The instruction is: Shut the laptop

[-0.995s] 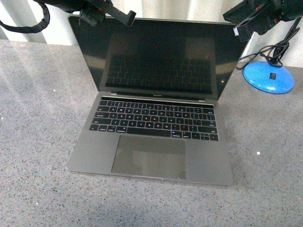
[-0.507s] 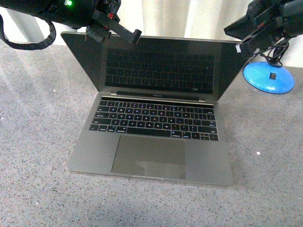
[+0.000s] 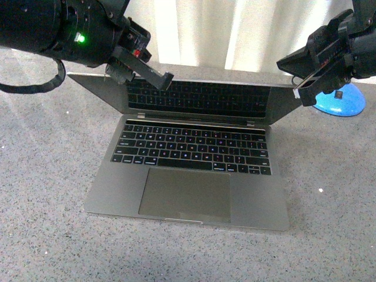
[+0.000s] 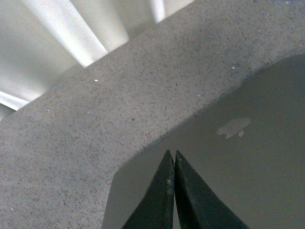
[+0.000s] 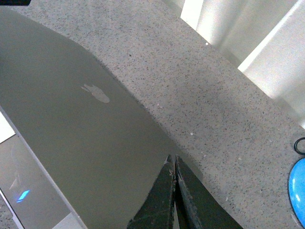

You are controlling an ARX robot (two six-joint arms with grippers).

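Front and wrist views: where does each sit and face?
Front view: on the robot's body, looking down at the part-open laptop; left pincer and right pincer at its lid's edge.
Left wrist view: on the left arm, facing the lid's back past its shut pincer.
Right wrist view: on the right arm, likewise; blue base beyond.
Wrist views share the apple logo.

My workspace: an indoor desk setting, likely an office or lab. A speckled grey stone-look tabletop [image 3: 47, 176] carries a laptop [image 3: 188, 176] and a round blue stand base [image 3: 341, 104] at its far right; pale pleated curtains [image 3: 205, 35] hang behind it.
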